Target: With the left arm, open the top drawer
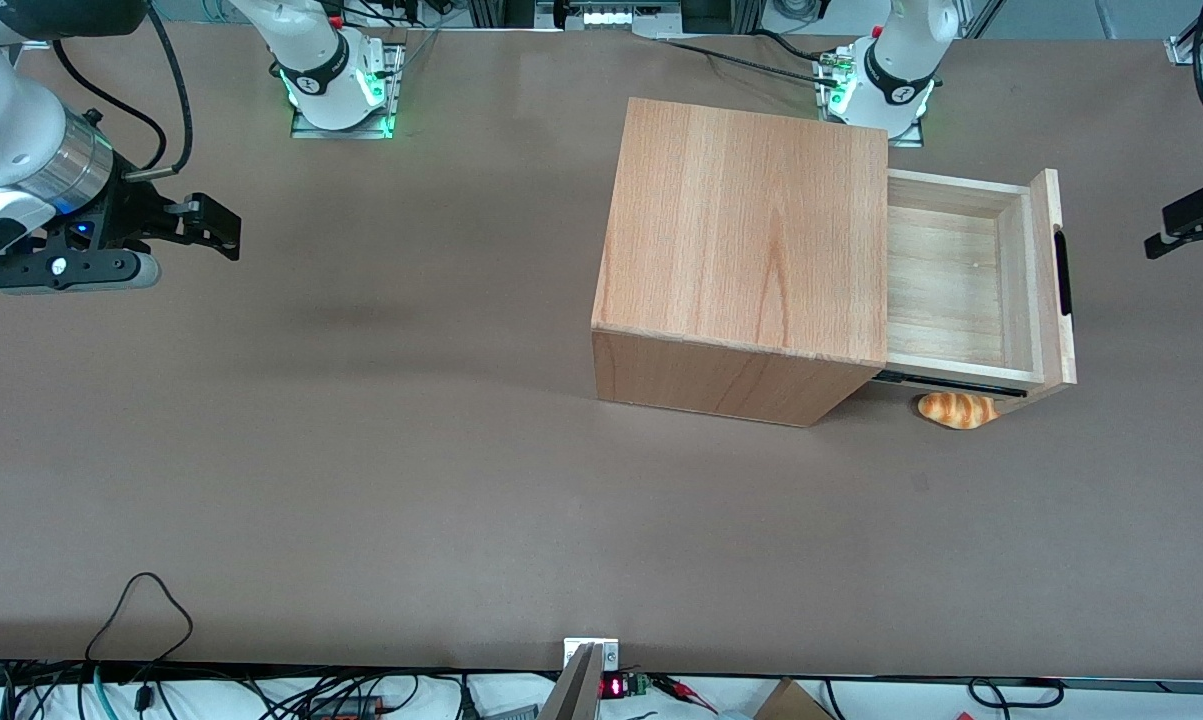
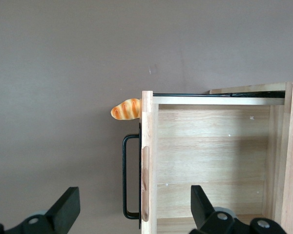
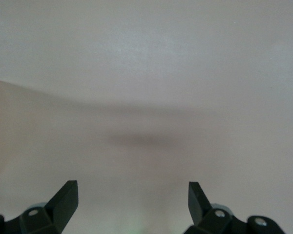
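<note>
Top drawer (image 1: 951,290) of pale planks stands pulled out; end effector (image 2: 134,212), black fingers spread, hovers above its slim bar handle (image 2: 126,176).

1. Top drawer (image 1: 961,285): pale light-wood, plank floor w/ faint grain lines; black bar handle (image 2: 126,178).
2. Cabinet (image 1: 746,265): warm tan wood, vertical grain streaks.
3. Bread roll (image 1: 956,409): golden-orange w/ darker brown stripes.
4. Table (image 1: 361,450): plain dull brown-grey.
5. Gripper (image 2: 132,214): matte black, above the handle, fingers spread.
</note>
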You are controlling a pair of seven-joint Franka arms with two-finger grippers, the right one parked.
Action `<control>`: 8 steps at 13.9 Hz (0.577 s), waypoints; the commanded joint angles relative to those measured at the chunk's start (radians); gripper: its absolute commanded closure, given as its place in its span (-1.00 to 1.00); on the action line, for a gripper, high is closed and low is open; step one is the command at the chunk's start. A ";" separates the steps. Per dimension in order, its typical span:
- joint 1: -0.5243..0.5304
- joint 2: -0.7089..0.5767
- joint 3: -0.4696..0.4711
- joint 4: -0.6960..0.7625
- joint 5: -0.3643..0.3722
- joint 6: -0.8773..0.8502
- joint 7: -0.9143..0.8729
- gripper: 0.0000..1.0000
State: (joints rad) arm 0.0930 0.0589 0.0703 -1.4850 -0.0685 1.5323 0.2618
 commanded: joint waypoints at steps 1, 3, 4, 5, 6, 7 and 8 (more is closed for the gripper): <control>-0.085 -0.008 0.023 0.025 0.073 -0.017 -0.103 -1.00; -0.102 -0.019 0.010 0.025 0.081 -0.017 -0.148 -1.00; -0.104 -0.024 0.003 0.025 0.081 -0.017 -0.154 -1.00; -0.107 -0.033 0.000 0.023 0.081 -0.018 -0.156 -1.00; -0.108 -0.034 -0.009 0.025 0.078 -0.020 -0.162 -1.00; -0.108 -0.034 -0.009 0.025 0.075 -0.024 -0.174 -1.00; -0.108 -0.034 -0.007 0.028 0.069 -0.024 -0.171 -1.00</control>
State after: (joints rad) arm -0.0095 0.0331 0.0639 -1.4688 -0.0164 1.5278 0.1069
